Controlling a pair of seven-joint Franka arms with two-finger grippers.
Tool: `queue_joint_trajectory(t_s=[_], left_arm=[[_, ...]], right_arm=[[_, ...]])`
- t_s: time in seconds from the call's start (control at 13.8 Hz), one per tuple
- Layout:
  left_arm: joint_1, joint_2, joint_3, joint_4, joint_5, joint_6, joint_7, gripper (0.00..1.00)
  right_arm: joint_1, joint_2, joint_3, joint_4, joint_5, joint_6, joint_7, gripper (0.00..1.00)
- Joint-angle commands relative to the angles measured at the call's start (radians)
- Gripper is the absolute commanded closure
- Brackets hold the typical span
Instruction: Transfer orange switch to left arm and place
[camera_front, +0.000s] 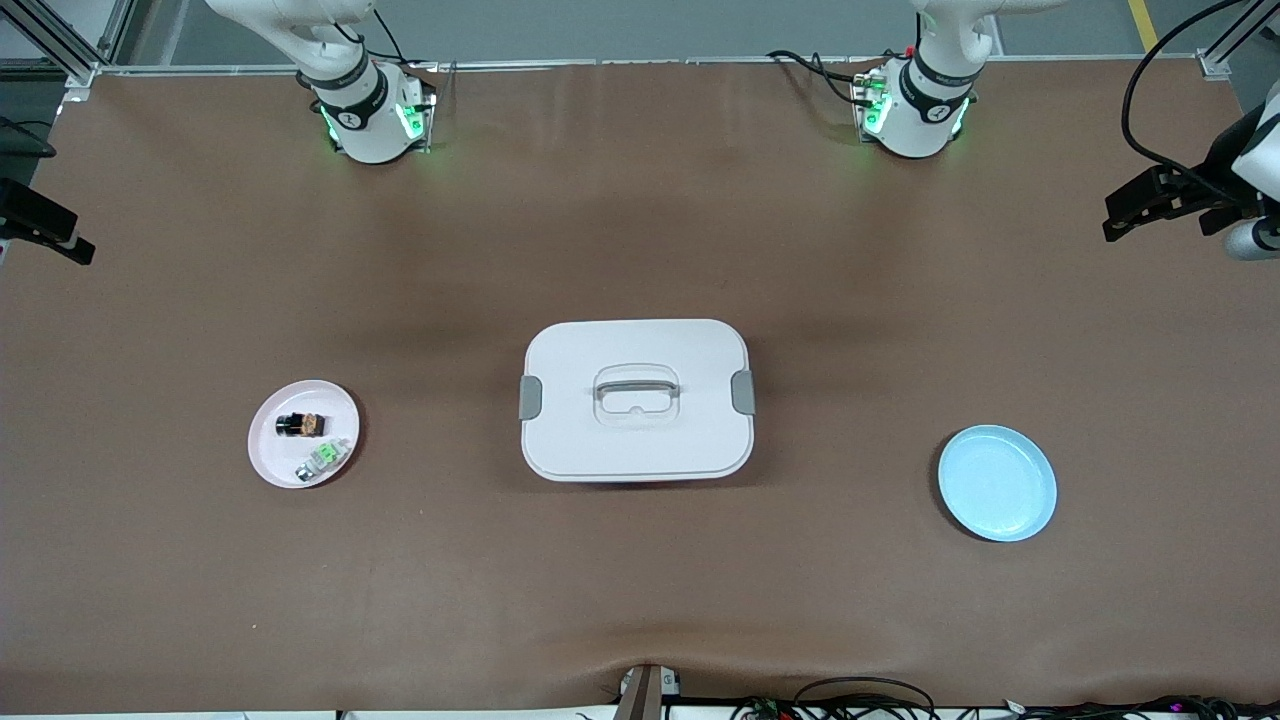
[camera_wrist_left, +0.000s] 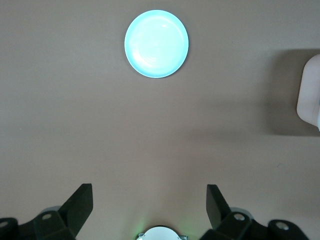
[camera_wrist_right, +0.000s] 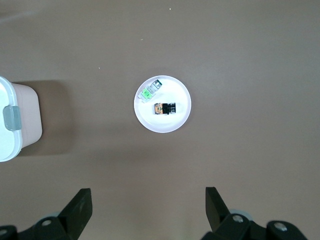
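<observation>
We find the orange switch (camera_front: 300, 425) lying on the pink plate (camera_front: 270, 452) beside a green component (camera_front: 327, 456), toward the right arm's end of the table. The box (camera_front: 636, 400) stands mid-table. The left gripper (camera_wrist_left: 149, 206) and right gripper (camera_wrist_right: 148, 205) hang high above the table with fingers spread apart, empty.

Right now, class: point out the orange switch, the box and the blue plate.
orange switch (camera_front: 300, 425), front view, middle of its black body.
box (camera_front: 636, 440), front view, bare lid below the handle.
blue plate (camera_front: 997, 483), front view, bare centre of the dish.

robot lab: aluminium frame (camera_front: 60, 45), cables (camera_front: 860, 695)
</observation>
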Motion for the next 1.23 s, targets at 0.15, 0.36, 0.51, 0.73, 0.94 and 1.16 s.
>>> queue_joint_trajectory(t_s=[0.15, 0.36, 0.51, 0.73, 0.94, 1.16], left_arm=[[0.01, -0.012, -0.004, -0.015, -0.012, 0.0, 0.02, 0.0], [0.01, -0.01, -0.004, -0.015, -0.012, 0.004, 0.02, 0.0], [0.01, -0.01, -0.006, -0.015, -0.012, 0.006, 0.02, 0.0], [0.01, -0.01, -0.006, -0.015, -0.012, 0.007, 0.02, 0.0], [0.011, -0.012, -0.006, -0.013, -0.011, 0.011, 0.02, 0.0], [0.011, -0.01, -0.006, -0.015, -0.009, 0.027, 0.02, 0.0]], right_arm=[[-0.021, -0.005, 0.0, -0.011, -0.002, 0.0, 0.013, 0.0], [-0.028, 0.124, 0.0, -0.01, -0.008, -0.003, 0.015, 0.0], [-0.052, 0.15, 0.002, -0.01, 0.004, 0.008, 0.001, 0.0], [-0.06, 0.158, 0.002, -0.01, -0.005, 0.008, 0.001, 0.0], [-0.049, 0.169, 0.003, -0.015, -0.031, 0.015, 0.016, 0.0], [-0.035, 0.212, 0.005, -0.028, -0.019, 0.075, 0.016, 0.0]])
